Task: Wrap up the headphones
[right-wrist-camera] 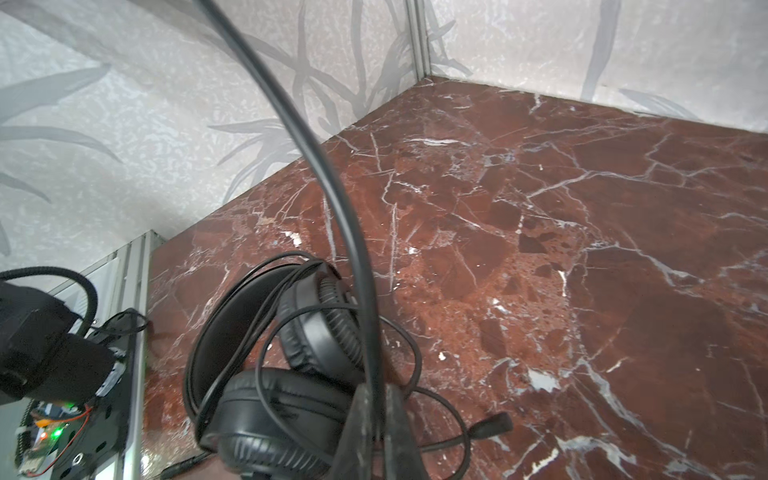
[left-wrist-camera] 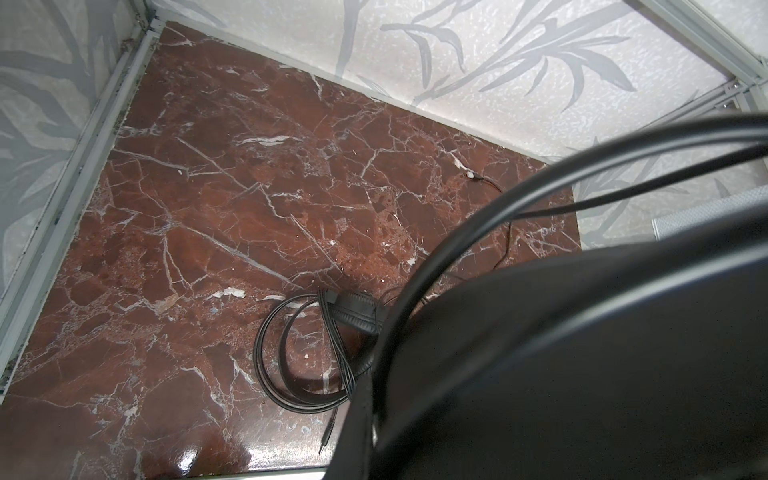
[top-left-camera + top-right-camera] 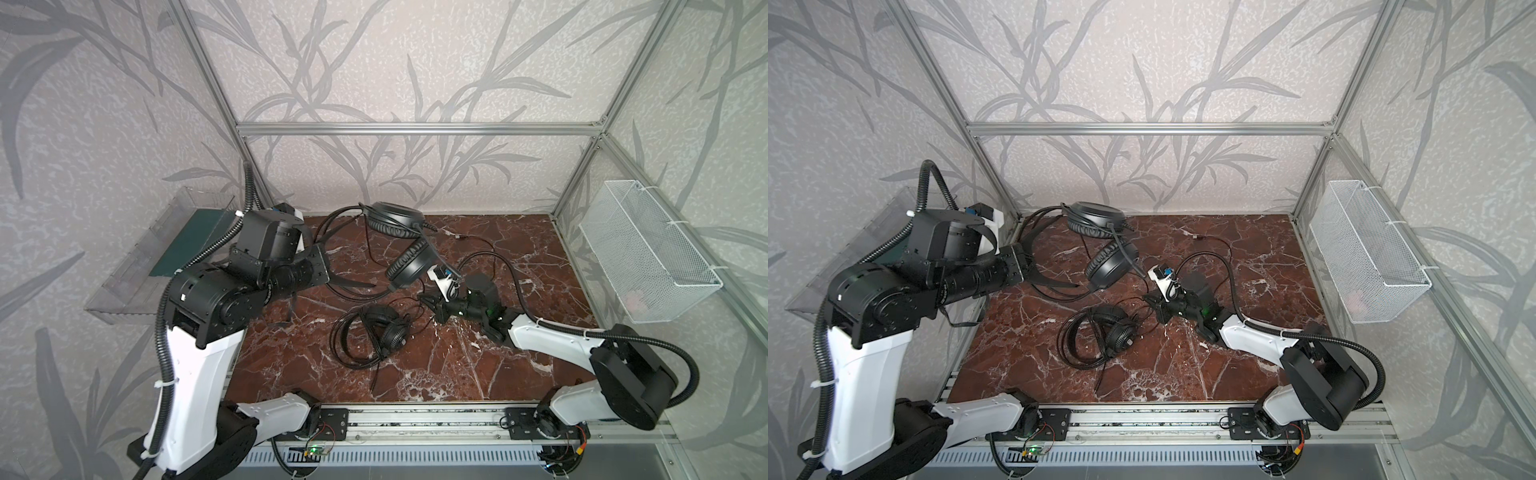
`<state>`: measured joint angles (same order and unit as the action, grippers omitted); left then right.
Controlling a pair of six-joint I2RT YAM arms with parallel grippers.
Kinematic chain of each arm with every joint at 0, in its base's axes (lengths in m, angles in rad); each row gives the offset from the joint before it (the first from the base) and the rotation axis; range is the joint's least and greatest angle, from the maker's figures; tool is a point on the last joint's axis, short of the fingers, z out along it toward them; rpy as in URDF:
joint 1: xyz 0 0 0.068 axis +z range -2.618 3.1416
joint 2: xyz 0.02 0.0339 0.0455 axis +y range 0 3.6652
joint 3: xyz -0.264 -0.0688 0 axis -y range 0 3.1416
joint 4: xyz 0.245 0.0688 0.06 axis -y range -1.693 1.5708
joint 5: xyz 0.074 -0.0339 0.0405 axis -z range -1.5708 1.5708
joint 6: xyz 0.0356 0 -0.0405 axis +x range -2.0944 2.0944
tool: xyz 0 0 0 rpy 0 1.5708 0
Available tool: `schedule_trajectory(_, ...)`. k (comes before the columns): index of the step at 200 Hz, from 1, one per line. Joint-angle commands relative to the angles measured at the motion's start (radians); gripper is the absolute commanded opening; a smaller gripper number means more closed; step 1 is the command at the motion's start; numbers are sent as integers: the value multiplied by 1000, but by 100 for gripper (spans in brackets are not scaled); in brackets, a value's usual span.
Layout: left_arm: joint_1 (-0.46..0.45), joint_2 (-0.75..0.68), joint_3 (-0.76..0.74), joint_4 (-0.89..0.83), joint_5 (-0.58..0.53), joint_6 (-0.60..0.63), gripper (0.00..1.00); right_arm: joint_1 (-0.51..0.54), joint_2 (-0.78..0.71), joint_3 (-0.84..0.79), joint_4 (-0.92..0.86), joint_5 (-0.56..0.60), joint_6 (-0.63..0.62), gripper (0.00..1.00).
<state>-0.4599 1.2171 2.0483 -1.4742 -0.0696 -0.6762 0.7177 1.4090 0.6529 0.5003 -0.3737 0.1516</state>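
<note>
Right wrist view: pinches the cable (image 1: 320, 170) in shut right fingers (image 1: 368, 411), second headset (image 1: 291, 415) just beneath on the worktop (image 1: 582, 208). Holds the other headset (image 3: 409, 266) in closed left fingers (image 3: 327, 270). Likely starting the wrap; next calls for winding cable round it without snags.

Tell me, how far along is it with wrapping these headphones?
Roughly halfway, it seems. Done: the front headset lies on the marble table with its cord looking wound around it. In hand: the left fingers hold the far headset by its headband, and the right fingers are shut on its cable. Left: that cable trails loose, unwound.
</note>
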Motion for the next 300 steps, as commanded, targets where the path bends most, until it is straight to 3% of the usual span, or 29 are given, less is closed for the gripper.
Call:
schedule_trajectory(1, 30, 5, 27, 87, 2, -48, 0, 48, -81, -26, -35, 45, -34, 0)
schedule_trajectory(81, 198, 62, -60, 188, 37, -10, 0, 255, -394, -119, -323, 250, -128, 0)
schedule_trajectory(130, 242, 127, -109, 224, 50, 6, 0, 362, -536, -39, -529, 288, -159, 0)
schedule_trajectory(177, 244, 150, -194, 246, 21, 33, 0, 492, -546, 61, -633, 324, -223, 0)
schedule_trajectory(214, 244, 152, -290, 261, 4, 54, 0, 581, -508, 191, -768, 421, -299, 0)
schedule_trajectory(300, 242, 102, -574, 329, 3, 130, 0, 641, -402, 528, -1039, 473, -504, 0)
